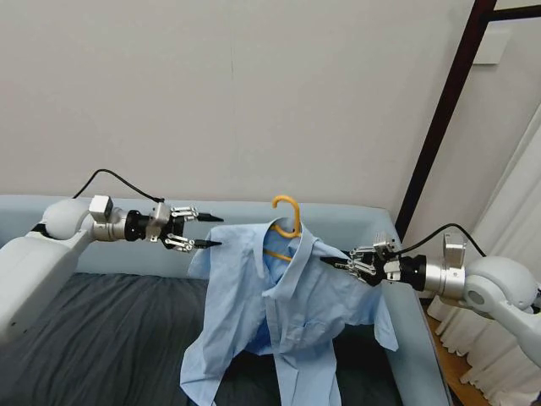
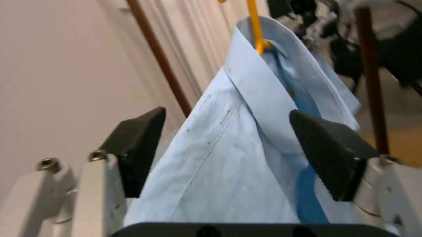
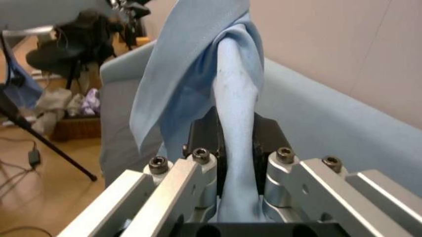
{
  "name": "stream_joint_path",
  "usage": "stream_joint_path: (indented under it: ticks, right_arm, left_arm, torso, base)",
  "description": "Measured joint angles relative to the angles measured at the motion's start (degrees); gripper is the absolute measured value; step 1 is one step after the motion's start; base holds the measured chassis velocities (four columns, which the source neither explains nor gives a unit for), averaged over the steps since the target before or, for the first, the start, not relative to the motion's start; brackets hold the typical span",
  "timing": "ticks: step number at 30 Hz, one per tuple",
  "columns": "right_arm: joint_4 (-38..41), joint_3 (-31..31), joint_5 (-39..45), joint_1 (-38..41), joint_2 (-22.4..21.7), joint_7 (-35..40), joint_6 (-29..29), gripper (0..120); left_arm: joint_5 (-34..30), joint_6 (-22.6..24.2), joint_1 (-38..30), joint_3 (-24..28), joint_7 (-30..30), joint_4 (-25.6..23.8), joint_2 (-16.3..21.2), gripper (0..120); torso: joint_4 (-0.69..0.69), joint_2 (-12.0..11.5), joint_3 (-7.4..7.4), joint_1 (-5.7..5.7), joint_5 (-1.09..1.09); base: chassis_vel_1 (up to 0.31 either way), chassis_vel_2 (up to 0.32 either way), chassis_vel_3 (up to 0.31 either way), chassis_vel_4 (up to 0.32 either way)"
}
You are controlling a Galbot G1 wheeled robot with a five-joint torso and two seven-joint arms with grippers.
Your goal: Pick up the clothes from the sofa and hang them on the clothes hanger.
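Observation:
A light blue shirt [image 1: 287, 313] hangs on an orange hanger [image 1: 290, 213] held up in front of the pale blue sofa [image 1: 110, 211]. My right gripper [image 1: 331, 261] is shut on the shirt's shoulder fabric [image 3: 234, 123], pinched between its pads. To the shirt's left, my left gripper [image 1: 210, 231] stands open just beside the other shoulder, and nothing sits between its fingers [image 2: 138, 143]. The shirt [image 2: 250, 163] and hanger hook [image 2: 256, 27] lie straight ahead in the left wrist view.
The sofa's dark seat cushion [image 1: 93, 338] lies below the shirt. A dark wooden post [image 1: 439, 118] rises at the right against the white wall. White curtains [image 1: 507, 254] hang at the far right.

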Motion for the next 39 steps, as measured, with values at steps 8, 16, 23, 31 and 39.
stream_joint_path:
  ticks: [8, 16, 23, 31, 39]
  right_arm:
    - [3.7, 2.5, 5.0, -4.5, -1.9, 7.3, 1.8, 7]
    - [8.5, 2.9, 11.3, -4.5, -4.9, 24.3, 2.2, 7]
    - [10.9, 2.0, 18.9, 1.2, -7.8, 34.9, 1.5, 7]
    - [12.9, 3.0, 19.6, 5.3, -11.8, 36.4, -2.4, 7]
    - [15.4, 6.7, 22.3, 7.7, -14.8, 40.3, -7.6, 7]
  left_arm:
    - [-7.0, -2.3, 14.7, -4.8, -18.4, -13.9, 0.2, 100]
    - [2.4, -1.1, 32.4, -14.1, -43.7, -31.3, -2.1, 100]
    - [11.4, 3.1, 46.4, -15.4, -66.0, -40.4, -8.0, 100]
    - [17.7, 2.5, 50.4, -13.8, -63.3, -39.7, -11.6, 100]
    - [22.5, 1.7, 51.5, -11.1, -61.7, -35.8, -14.3, 100]
  torso:
    - [-0.05, 0.0, 0.00, -0.01, 0.01]
    - [0.01, 0.0, -0.01, -0.01, 0.03]
    - [-0.01, 0.0, -0.01, -0.01, 0.02]
    - [-0.01, 0.0, -0.01, -0.01, 0.03]
    - [-0.03, 0.0, 0.00, 0.00, 0.03]
  base:
    - [0.000, 0.000, 0.000, 0.000]
    - [0.000, 0.000, 0.000, 0.000]
    - [0.000, 0.000, 0.000, 0.000]
    - [0.000, 0.000, 0.000, 0.000]
    - [0.000, 0.000, 0.000, 0.000]
